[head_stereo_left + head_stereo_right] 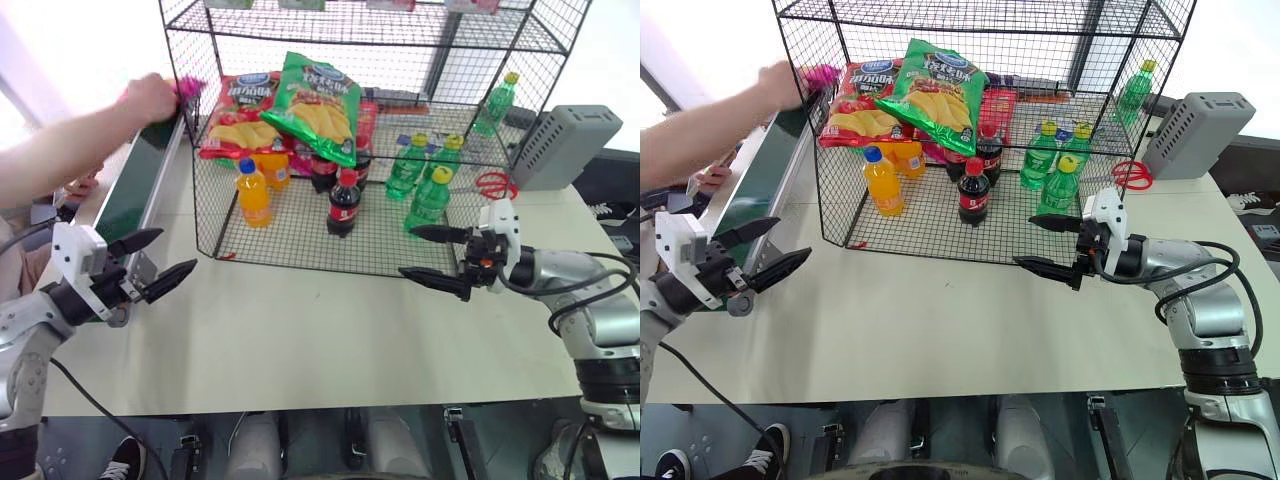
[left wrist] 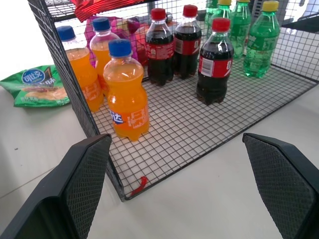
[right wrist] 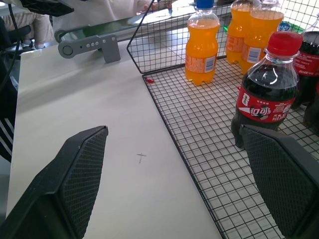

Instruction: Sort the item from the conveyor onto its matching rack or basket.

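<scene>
A person's hand (image 1: 150, 98) holds the magenta-pink item (image 1: 188, 88) over the far end of the dark-green conveyor (image 1: 135, 190); the hand hides most of it. The black wire rack (image 1: 290, 242) stands mid-table, with red and green chip bags on its middle tier and orange, cola and green bottles on its floor. My left gripper (image 1: 177, 250) hovers open and empty beside the conveyor's near end, pointing toward the rack's front left corner. My right gripper (image 1: 407, 252) hangs open and empty just in front of the rack's front right edge, near a cola bottle (image 3: 266, 84).
A grey box (image 1: 565, 145) and a red ring (image 1: 495, 185) lie right of the rack. The person's arm (image 1: 70, 145) reaches in from the left over the conveyor. Bare white table (image 1: 300, 330) stretches between my grippers. A green chip bag (image 2: 37, 87) lies beyond the rack's side wall.
</scene>
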Robot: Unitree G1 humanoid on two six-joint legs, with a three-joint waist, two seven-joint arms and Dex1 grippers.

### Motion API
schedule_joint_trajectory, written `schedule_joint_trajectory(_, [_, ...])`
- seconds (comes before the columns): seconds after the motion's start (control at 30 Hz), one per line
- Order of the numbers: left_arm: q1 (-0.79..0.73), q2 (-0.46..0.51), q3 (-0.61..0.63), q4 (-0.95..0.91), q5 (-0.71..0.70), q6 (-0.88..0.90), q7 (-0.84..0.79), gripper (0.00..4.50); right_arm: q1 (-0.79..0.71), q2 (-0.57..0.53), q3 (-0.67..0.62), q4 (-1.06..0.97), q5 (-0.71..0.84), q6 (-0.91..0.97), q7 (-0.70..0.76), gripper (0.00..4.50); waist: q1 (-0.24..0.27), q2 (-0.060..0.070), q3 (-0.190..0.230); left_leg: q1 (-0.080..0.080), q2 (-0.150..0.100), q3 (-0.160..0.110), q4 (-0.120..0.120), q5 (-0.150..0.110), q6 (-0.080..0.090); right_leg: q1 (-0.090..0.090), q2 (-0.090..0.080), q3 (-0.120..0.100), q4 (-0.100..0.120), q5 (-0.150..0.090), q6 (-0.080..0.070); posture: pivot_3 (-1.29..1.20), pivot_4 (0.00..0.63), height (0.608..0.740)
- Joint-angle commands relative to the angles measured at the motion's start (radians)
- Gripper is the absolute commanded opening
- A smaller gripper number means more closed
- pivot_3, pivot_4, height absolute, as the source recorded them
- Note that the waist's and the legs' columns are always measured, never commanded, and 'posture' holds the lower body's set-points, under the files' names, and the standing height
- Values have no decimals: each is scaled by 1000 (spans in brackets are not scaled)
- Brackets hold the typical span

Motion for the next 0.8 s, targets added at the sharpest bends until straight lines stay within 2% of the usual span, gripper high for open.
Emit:
schedule_joint_trajectory(0.03, [16,10,50,-5,-22,-12,-16,4500,-18,5,-8,-18,14,-10,8,4404,0,0,0,0,0,0,0,0,0,0,0,0,0,0,0,0,150,740])
schedule_joint_trajectory(0.6, [41,17,69,4,33,-71,22,4500,-26,33,31,-47,19,5,6,4404,0,0,0,0,0,0,0,0,0,0,0,0,0,0,0,0,150,740])
schedule_joint_trajectory(0.8, [100,26,108,32,140,-209,27,4500,-34,126,92,-114,40,47,-48,4404,-5,0,0,0,1,0,0,0,0,0,1,0,0,0,0,0,150,740])
